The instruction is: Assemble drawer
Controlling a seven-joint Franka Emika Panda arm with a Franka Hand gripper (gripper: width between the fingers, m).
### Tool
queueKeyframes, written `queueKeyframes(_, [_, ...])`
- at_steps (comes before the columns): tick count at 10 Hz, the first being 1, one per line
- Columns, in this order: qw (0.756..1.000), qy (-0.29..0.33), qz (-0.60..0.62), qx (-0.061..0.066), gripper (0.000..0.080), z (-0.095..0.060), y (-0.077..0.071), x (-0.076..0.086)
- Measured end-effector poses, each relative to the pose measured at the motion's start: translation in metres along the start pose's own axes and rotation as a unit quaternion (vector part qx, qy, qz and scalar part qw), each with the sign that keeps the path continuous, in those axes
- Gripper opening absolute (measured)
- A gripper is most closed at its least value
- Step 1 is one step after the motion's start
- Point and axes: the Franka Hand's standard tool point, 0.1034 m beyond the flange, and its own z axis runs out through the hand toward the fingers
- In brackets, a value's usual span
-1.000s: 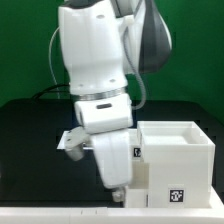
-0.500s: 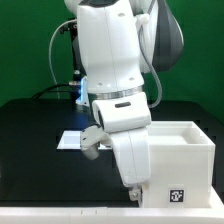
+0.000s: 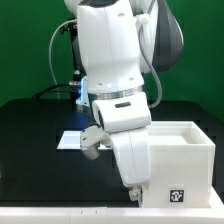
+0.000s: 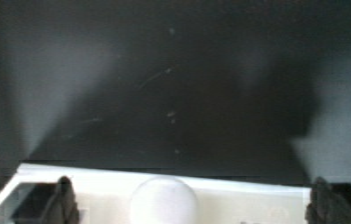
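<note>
The arm is holding just as it was half a second ago. Against the picture a full second back, it has swung toward the exterior view's right and its wrist has kept its angle. The end effector, then hanging beside the drawer's left wall, is now overlapping the drawer's near left corner.

The drawer is resting where it was, in the lower right of the exterior view on the black counter. Its open top is facing up and its square tag is facing the camera. The marker board, earlier half covered by the hand, is still showing only in part left of the arm at mid-height, lying flat.

The arm's bulk is hiding the drawer's left wall and part of its rim. From outside, the fingertips are hard to make out, and whether they are touching the drawer cannot be told.

The wrist view is blurred. In it the two dark fingers are standing wide apart and clamping nothing, so the end effector is spread open. A rounded white lump is sitting between them on a pale band, and what it is cannot be told.
</note>
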Motion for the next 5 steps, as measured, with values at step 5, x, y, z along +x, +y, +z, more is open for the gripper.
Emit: queueKeyframes(5, [1.000,0.000,0.021,0.002,0.0648,0.0012,-0.0012,-0.0003])
